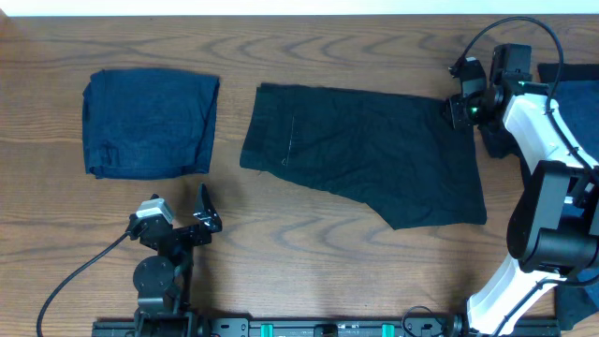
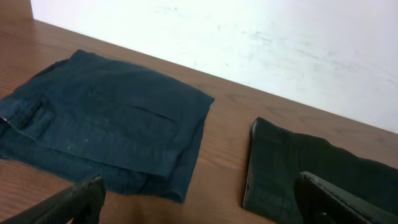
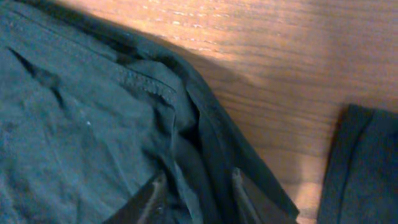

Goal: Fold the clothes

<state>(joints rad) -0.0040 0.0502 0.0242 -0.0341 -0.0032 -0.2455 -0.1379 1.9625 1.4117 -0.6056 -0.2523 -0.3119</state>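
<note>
A black garment point(image 1: 365, 154) lay spread flat across the middle of the counter point(image 1: 328, 47), one end straight and the other running to a slanted lower edge. To its left, apart from it with bare wood between, sat a folded garment point(image 1: 150, 124), navy, a neat rough square with its edges stacked.

The right hand point(image 1: 456, 108) was down at the far right corner of the black garment. In the right wrist view its fingers point(image 3: 155, 199) stood partly apart, with a ridge of the seamed edge lying in the gap. They were not pressed together on it, and whether either finger touched the cloth I could not tell. The cloth there was rumpled, with a hem line running diagonally toward the corner.

Past that corner, across a strip of bare wood, lay a dark pile point(image 1: 573, 92) at the counter's right edge, partly behind the right arm.

The left hand point(image 1: 208, 213) hung near the front edge, below the folded garment, well clear of both garments. Its fingers were spread wide and held nothing. Its camera looked over the folded garment and the near end of the black one.
</note>
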